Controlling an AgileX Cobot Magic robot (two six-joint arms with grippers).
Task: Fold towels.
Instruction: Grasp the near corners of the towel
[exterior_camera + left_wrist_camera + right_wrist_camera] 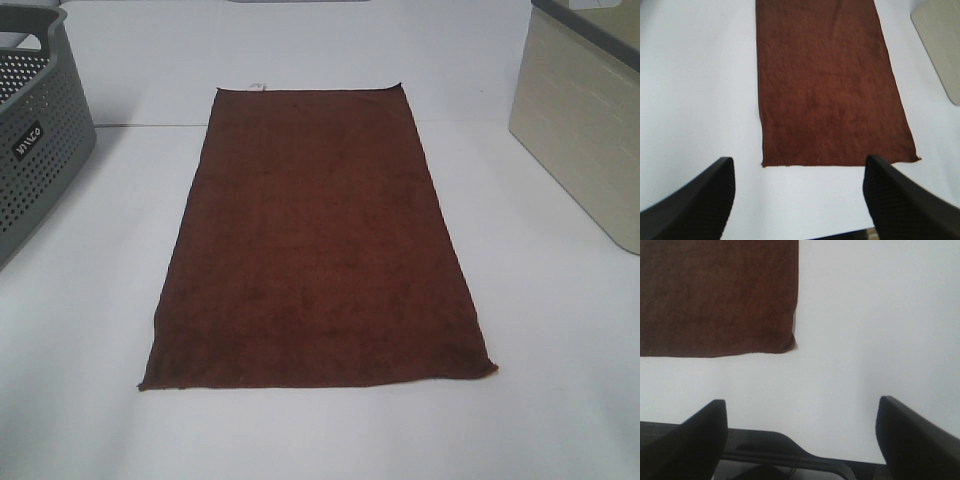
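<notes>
towel (318, 235) flat, full length, mid counter (560, 400), white tag (257, 85) at far left corner | folds: none made, all left | my left hand (799, 161) apart, empty, short of near edge | my right hand (801, 401) apart, empty, near right corner, not touching | next, I judge: take both near corners

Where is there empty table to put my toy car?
Bare white table lies between the dark reddish-brown terry towel and the grey perforated plastic basket, between towel and beige box, and before the towel's near edge. The far corners are crowded.
</notes>
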